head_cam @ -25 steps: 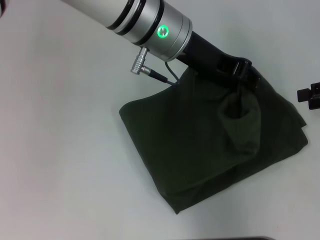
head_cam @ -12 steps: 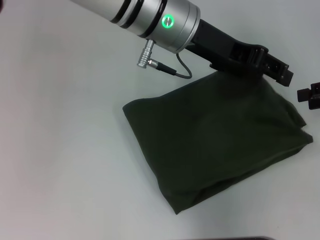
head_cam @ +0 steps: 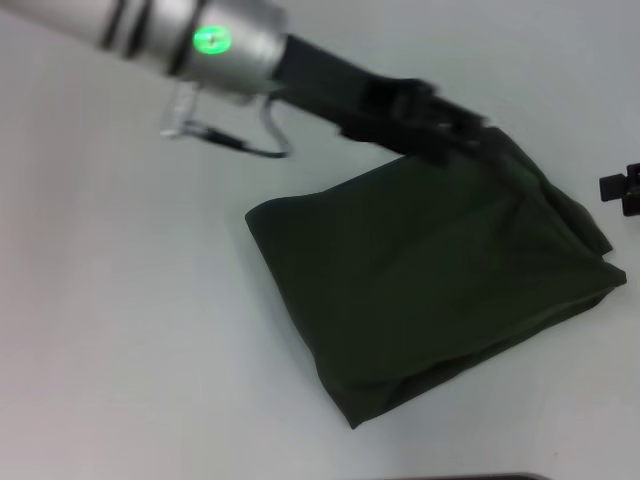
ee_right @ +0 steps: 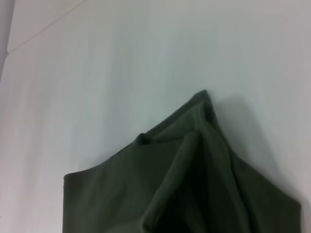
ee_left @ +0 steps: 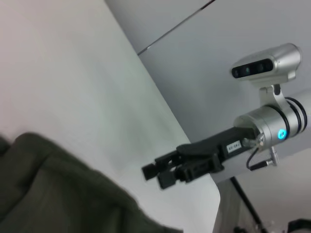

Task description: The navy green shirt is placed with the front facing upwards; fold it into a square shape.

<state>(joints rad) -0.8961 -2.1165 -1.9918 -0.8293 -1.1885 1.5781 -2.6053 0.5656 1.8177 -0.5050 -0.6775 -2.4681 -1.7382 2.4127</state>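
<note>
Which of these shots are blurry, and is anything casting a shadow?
Head view: the left hand and its arm are smeared by motion blur, while the navy green shirt stays fairly sharp. Left wrist view: the shirt is a soft blur up close. Right wrist view: the shirt's raised corner throws a faint shadow on the table.

Pale, matte table [head_cam: 120,330] across the whole head view, evenly lit, with only soft shadows and no glare. At 6 o'clock, along the very edge, a thin dark strip [head_cam: 480,477] – too little of it to tell what. In the left wrist view, beyond the table's far edge, a plain grey wall [ee_left: 204,53], crossed by one thin dark seam [ee_left: 175,29]. In the right wrist view, more of the same bare, pale tabletop – light diffuse there too.
</note>
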